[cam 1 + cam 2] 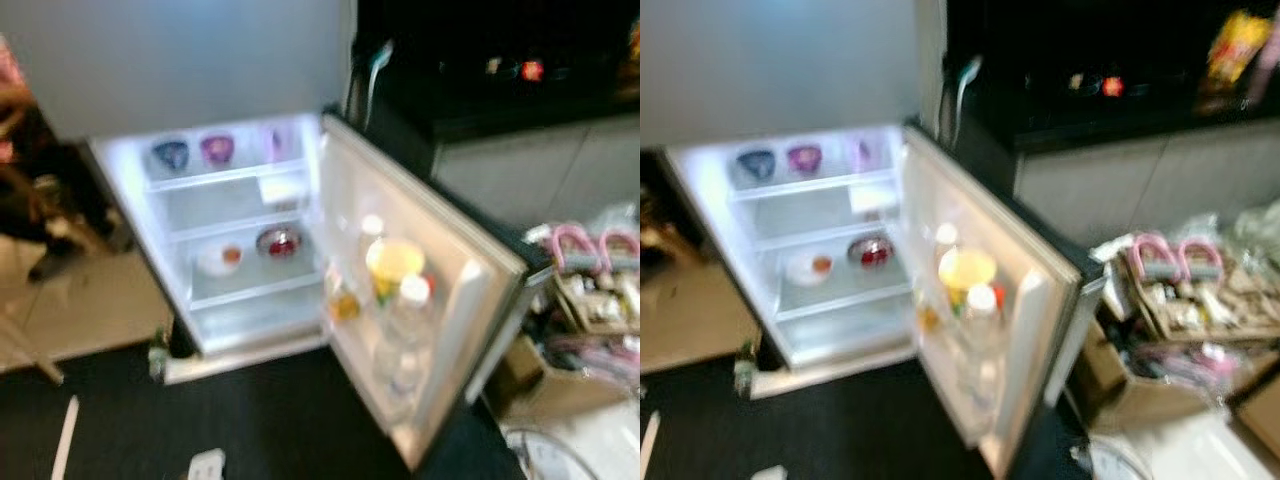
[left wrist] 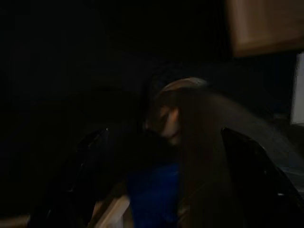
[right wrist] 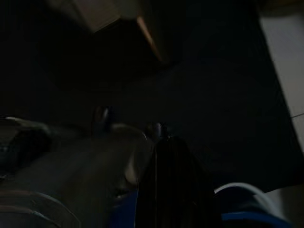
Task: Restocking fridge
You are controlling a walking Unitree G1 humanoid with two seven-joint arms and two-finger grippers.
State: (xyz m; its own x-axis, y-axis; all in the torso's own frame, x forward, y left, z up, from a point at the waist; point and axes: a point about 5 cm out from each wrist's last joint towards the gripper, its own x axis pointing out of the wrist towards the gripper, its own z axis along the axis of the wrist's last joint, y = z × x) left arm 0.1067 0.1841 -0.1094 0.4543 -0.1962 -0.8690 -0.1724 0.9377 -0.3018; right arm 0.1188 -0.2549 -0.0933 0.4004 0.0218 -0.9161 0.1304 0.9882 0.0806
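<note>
The small fridge [image 1: 120, 160] stands open with its interior lit. Its door [image 1: 470, 290] swings out to the right. On the top shelf stand a blue bowl [image 1: 170, 154] and a purple bowl [image 1: 217, 148]. A red-filled bowl [image 1: 279, 242] and a white dish [image 1: 220, 258] rest on the middle shelf. The door rack holds a yellow tub [image 1: 394, 263], a clear bottle [image 1: 408, 315] and a small amber bottle [image 1: 343, 300]. In the dark left wrist view my left gripper [image 2: 166, 137] is open, with a blurred blue patch beyond it. My right gripper [image 3: 130, 126] hangs over dark floor, a pale blurred shape beside it.
A dark mat [image 1: 260, 420] lies before the fridge. Cluttered boxes with pink handles [image 1: 1180, 260] stand on the floor at the right. A black counter [image 1: 1090, 90] runs behind the door. Chair legs and pale tiles [image 1: 90, 300] are at the left.
</note>
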